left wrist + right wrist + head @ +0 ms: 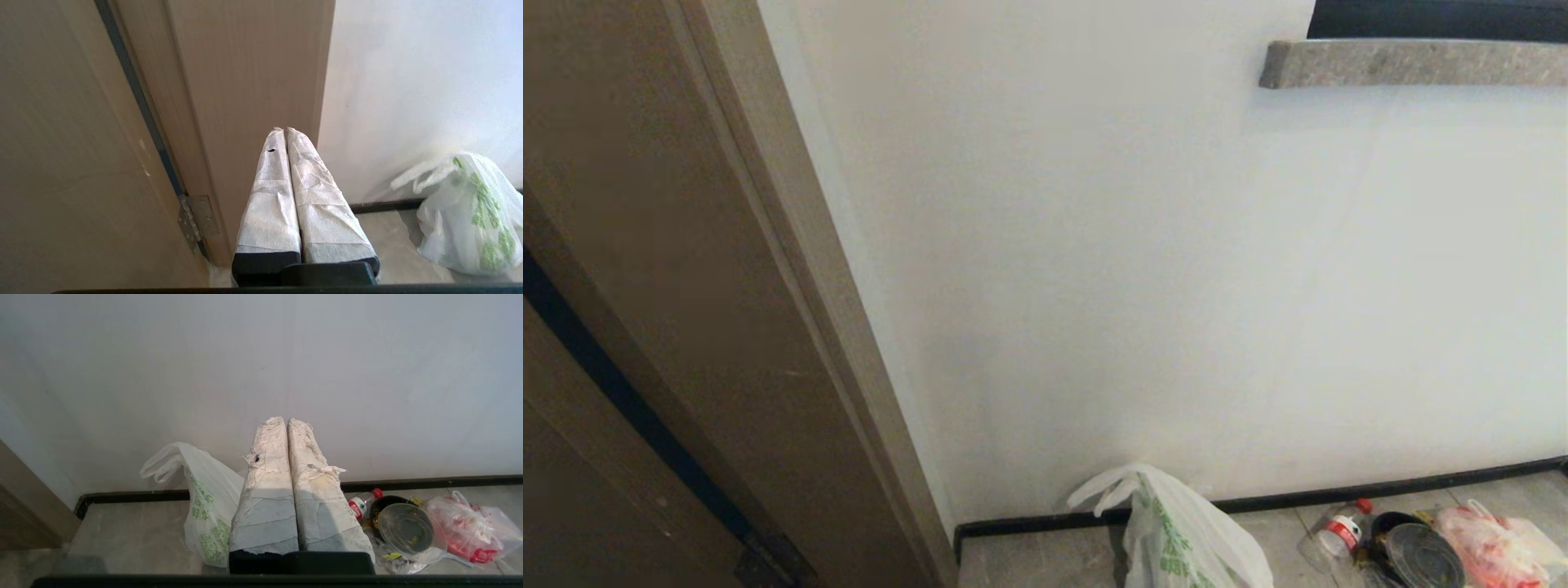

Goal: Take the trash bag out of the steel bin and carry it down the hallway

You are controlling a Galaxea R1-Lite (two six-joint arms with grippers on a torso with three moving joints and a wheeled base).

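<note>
the left tool [286, 130] and right tool [286, 419] both have their wrapped fingers pressed together, holding nothing. the trash bag [1184, 535] sits on the hallway floor [135, 535] against the white wall [1176, 286], beside a black container [402, 526] and a bottle [361, 504].

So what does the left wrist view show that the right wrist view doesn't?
Only the left wrist view: the wood door with its hinge, and the left gripper, fingers shut on nothing.

Only the right wrist view: the right gripper, also shut and empty, plus floor litter: a bottle, a black container and a red-print bag.

Both: the trash bag on the floor against the white wall, and the black baseboard.
</note>
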